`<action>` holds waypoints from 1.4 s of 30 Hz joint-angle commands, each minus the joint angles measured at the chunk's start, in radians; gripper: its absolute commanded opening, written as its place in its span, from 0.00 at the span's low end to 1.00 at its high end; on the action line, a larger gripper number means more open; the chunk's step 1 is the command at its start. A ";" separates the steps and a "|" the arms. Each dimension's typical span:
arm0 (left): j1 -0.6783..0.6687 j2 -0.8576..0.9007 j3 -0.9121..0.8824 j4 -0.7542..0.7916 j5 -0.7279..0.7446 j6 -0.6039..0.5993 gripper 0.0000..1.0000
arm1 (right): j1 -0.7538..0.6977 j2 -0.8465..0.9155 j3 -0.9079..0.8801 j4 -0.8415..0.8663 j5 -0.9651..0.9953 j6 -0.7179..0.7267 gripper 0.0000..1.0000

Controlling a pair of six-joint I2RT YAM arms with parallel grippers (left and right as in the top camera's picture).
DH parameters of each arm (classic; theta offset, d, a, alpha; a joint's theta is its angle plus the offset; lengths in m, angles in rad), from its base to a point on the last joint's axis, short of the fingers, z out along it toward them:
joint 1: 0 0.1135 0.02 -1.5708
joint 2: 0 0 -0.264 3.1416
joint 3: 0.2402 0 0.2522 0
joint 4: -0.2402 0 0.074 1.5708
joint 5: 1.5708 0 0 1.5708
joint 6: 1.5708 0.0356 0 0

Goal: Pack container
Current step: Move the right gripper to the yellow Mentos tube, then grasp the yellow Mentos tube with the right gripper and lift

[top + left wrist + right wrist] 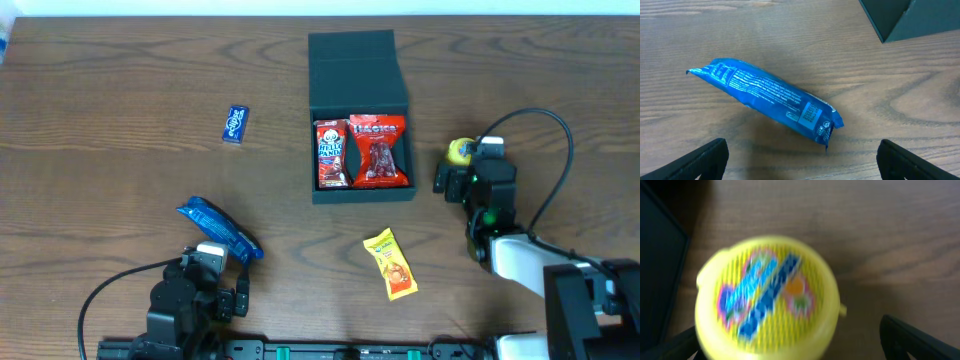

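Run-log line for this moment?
container open, two red snacks inside | left gripper open near blue packet | right gripper open near yellow tub

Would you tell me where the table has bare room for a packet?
Bare wood: left of the small blue packet, and between the blue bag and yellow packet. Crowded: the container, with the yellow tub at its right.

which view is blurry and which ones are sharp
Right wrist: the yellow round tub is blurred, its label unreadable. Left wrist: sharp, the blue packet showing crisp print. Overhead: evenly lit and clear, the container sharply edged.
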 commanded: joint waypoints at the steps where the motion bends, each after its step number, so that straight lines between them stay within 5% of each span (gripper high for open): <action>1: 0.007 -0.006 -0.042 -0.022 0.007 -0.004 0.96 | -0.015 0.039 0.034 0.003 -0.007 -0.013 0.99; 9: 0.007 -0.006 -0.042 -0.022 0.007 -0.004 0.95 | -0.016 0.111 0.067 0.015 -0.006 -0.013 0.97; 14: 0.007 -0.006 -0.042 -0.022 0.007 -0.004 0.95 | -0.016 0.111 0.067 0.026 -0.006 -0.013 0.77; 19: 0.007 -0.006 -0.042 -0.022 0.007 -0.004 0.95 | -0.016 0.111 0.067 0.026 -0.006 -0.013 0.46; 26: 0.007 -0.006 -0.042 -0.022 0.007 -0.004 0.95 | -0.016 0.111 0.067 0.025 -0.002 -0.013 0.33; 34: 0.007 -0.006 -0.042 -0.022 0.007 -0.004 0.95 | -0.016 0.098 0.067 0.026 -0.002 -0.013 0.02; 42: 0.007 -0.006 -0.042 -0.022 0.007 -0.004 0.95 | 0.001 -0.048 0.067 -0.050 -0.002 -0.013 0.01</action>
